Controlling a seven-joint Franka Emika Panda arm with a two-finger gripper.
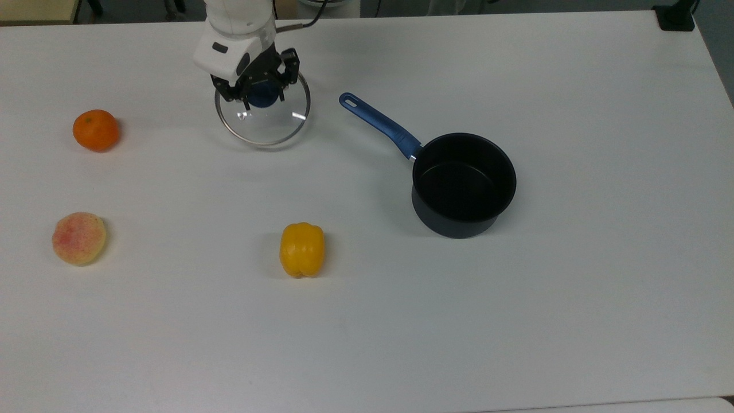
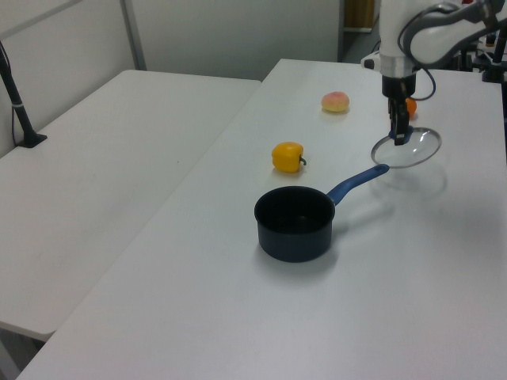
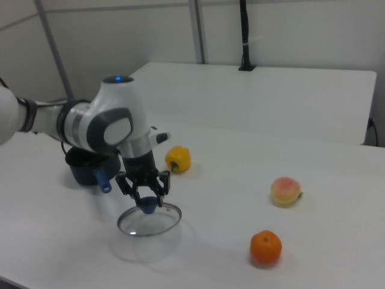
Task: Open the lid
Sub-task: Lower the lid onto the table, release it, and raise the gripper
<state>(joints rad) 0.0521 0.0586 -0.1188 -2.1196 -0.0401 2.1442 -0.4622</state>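
The lid [image 1: 267,124] is a clear glass disc with a metal rim and a blue knob [image 1: 262,96]. My gripper [image 1: 262,90] is shut on that knob from above. The lid [image 3: 150,223] hangs tilted a little above the table, with its shadow under it. It is at the back of the table in the top view, left of the saucepan's blue handle [image 1: 378,123]. The dark saucepan [image 1: 463,183] stands uncovered and empty, apart from the lid [image 2: 412,150]. In the right view the arm hides part of the saucepan [image 3: 81,165].
An orange [image 1: 96,130] and a peach [image 1: 79,238] lie at the top view's left. A yellow pepper [image 1: 302,249] lies in front of the lid. In the left view a second white table [image 2: 95,174] adjoins on the left.
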